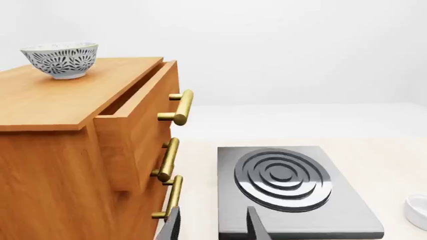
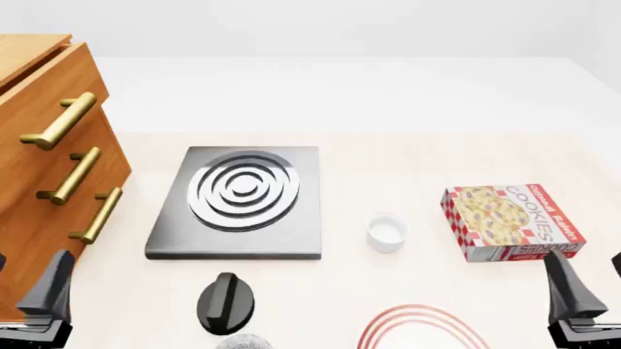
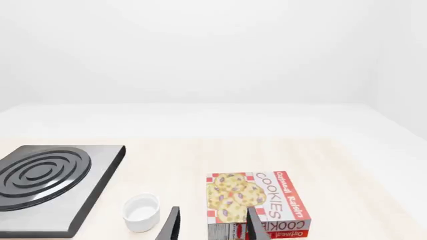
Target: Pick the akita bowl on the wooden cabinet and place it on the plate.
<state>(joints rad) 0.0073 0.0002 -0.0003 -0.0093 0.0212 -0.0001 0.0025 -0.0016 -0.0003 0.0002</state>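
pale beige table under plain white backdrop. nearest: left gripper and right gripper, both low above table, fingers spread, nothing held. plate (red rings, partly cut off by front view's lower edge) between them, black knob to its left. farther: white cup, cookie box at right, grey stove. wooden cabinet far left, top drawer slightly out. akita bowl upright on cabinet top, well apart from plate.

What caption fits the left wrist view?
Akita bowl on the wooden cabinet, top drawer ajar, beside the stove.
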